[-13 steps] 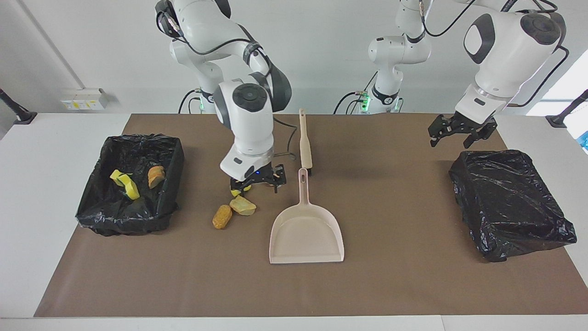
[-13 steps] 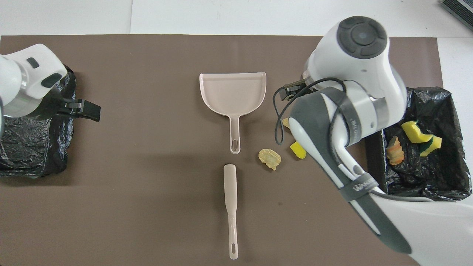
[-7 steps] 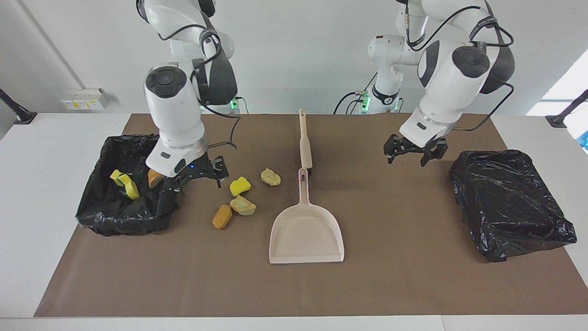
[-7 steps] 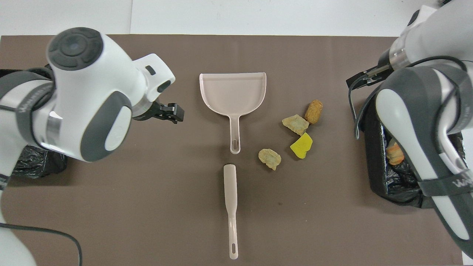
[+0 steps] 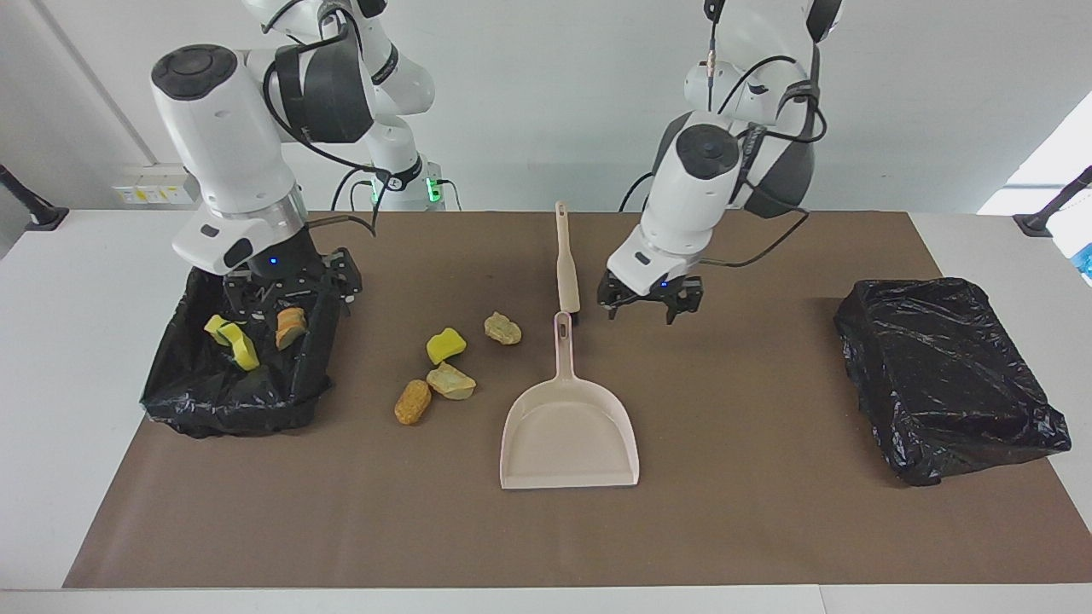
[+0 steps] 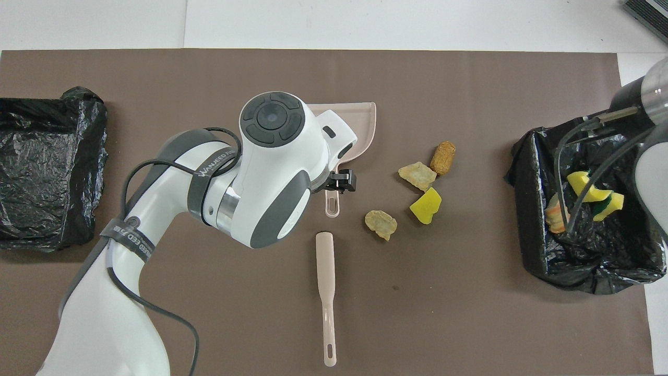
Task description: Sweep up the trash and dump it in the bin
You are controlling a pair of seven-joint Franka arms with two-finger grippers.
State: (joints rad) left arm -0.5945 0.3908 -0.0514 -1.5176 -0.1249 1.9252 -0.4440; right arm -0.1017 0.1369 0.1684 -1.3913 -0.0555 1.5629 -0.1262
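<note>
Your trash (image 5: pixel 445 371) sits mid-worktop, toward the right arm's end: light, probably spongy lumps, so take the dustpan (image 5: pixel 569 435) by its stiff handle. The left pincer (image 5: pixel 650 300) hangs open by that handle; the right pincer (image 5: pixel 290 280) is open over the bin (image 5: pixel 183 388).

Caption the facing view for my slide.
Open left gripper over pale pink plastic dustpan handle; open right gripper above black-lined bin; four trash lumps loose.

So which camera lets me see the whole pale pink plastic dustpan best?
The facing view: the pale pink plastic dustpan lies fully in sight, pan and handle. In the overhead view the left arm covers most of the pan, leaving one corner and the handle's end.
</note>
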